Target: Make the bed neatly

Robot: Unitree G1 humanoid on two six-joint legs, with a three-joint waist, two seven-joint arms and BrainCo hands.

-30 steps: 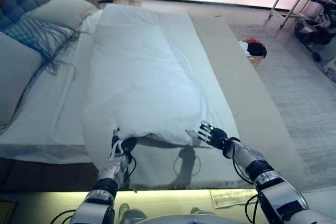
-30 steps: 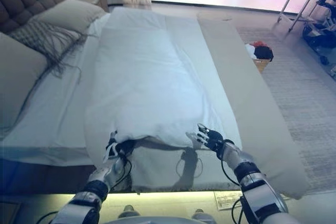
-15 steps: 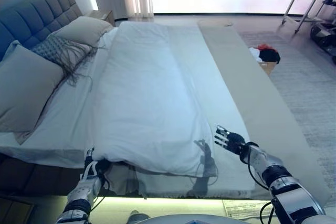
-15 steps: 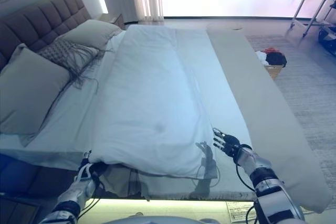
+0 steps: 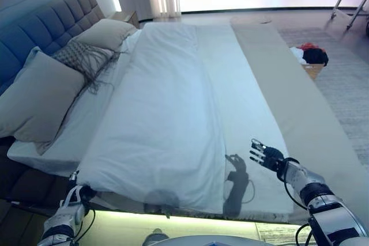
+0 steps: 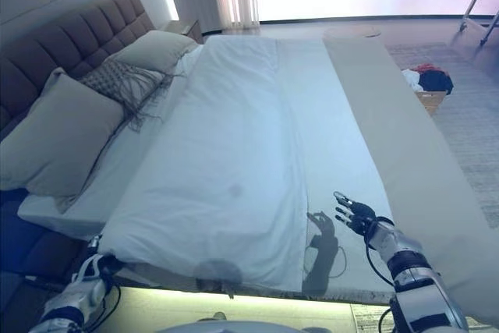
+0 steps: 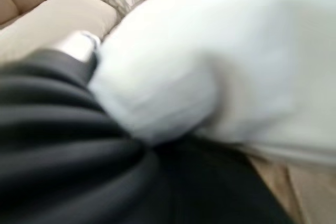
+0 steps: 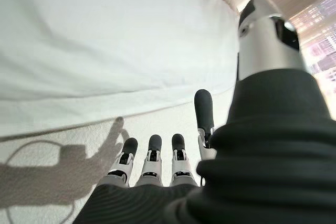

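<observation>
The bed (image 5: pixel 271 119) fills most of the scene, its tufted headboard (image 5: pixel 40 38) on the robot's left. A white duvet (image 5: pixel 167 113) lies spread lengthwise over the mattress, its near edge at the near long side of the bed and a bare strip of sheet showing along its right side. Three pillows (image 5: pixel 40 99) lean by the headboard, the middle one patterned and fringed. The left hand (image 5: pixel 72 205) sits at the duvet's near left corner, cloth bunched against it; it grips the corner. The right hand (image 5: pixel 264 155) hovers over the bare sheet, fingers straight and spread, holding nothing. A small basket of clothes (image 5: pixel 311 59) stands on the floor beyond.
</observation>
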